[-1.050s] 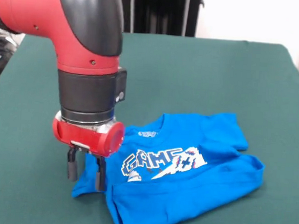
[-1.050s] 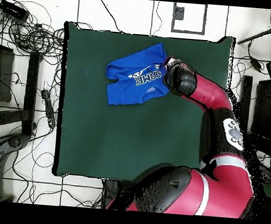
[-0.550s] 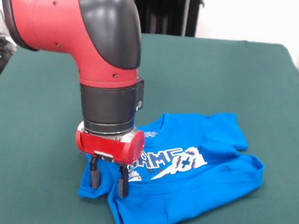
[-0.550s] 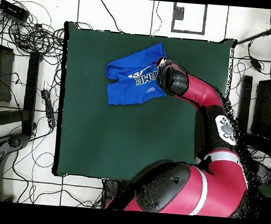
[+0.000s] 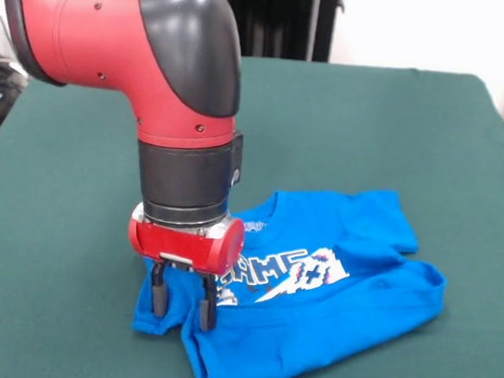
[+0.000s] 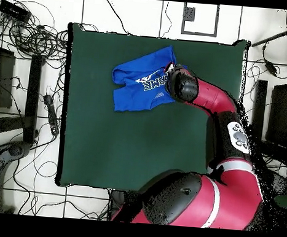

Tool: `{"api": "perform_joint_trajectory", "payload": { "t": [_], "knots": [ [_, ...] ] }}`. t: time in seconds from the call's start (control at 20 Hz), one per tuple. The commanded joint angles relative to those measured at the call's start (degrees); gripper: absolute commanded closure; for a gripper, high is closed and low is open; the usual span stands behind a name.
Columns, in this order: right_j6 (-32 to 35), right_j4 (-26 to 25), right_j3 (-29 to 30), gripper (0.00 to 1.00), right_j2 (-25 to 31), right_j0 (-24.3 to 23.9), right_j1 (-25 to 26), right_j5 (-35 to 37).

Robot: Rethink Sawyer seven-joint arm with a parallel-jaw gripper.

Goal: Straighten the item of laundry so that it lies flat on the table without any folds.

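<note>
Since a second ago the arm (image 5: 155, 87) has swung across from the shirt's edge, and now its pincer (image 5: 182, 301) stands over the sleeve end with both black fingers (image 5: 206, 311) spread and their tips down on the cloth. Soft, bright blue, the T-shirt (image 5: 331, 290) lies rumpled on the dark green felt desk (image 5: 394, 130), one side doubled over in a thick fold. White pixel lettering on its chest reads "AME", the rest hidden behind the red wrist; a small neck label is too tiny to read. From overhead, the shirt (image 6: 140, 80) sits near the desk's (image 6: 143, 148) upper edge.
</note>
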Motion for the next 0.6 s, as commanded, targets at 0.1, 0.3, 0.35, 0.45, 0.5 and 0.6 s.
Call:
{"api": "perform_joint_trajectory", "payload": {
  "t": [0.1,0.3,0.35,0.45,0.5,0.6],
  "knots": [
    [-1.8,-3.0,6.5,0.0,3.2,0.2,-1.5,4.9],
    [-2.0,-3.4,6.6,0.0,3.6,-0.3,-2.7,6.5],
    [-2.4,-3.6,6.6,0.0,3.7,-0.5,-3.1,7.1],
    [-3.0,-3.7,6.8,0.0,3.8,-1.0,-3.9,8.0],
    [-3.2,-3.9,6.8,0.0,3.8,-1.2,-4.2,8.3],
    [-3.5,-4.2,6.9,0.0,3.8,-1.5,-4.7,8.9]
  ]
}}
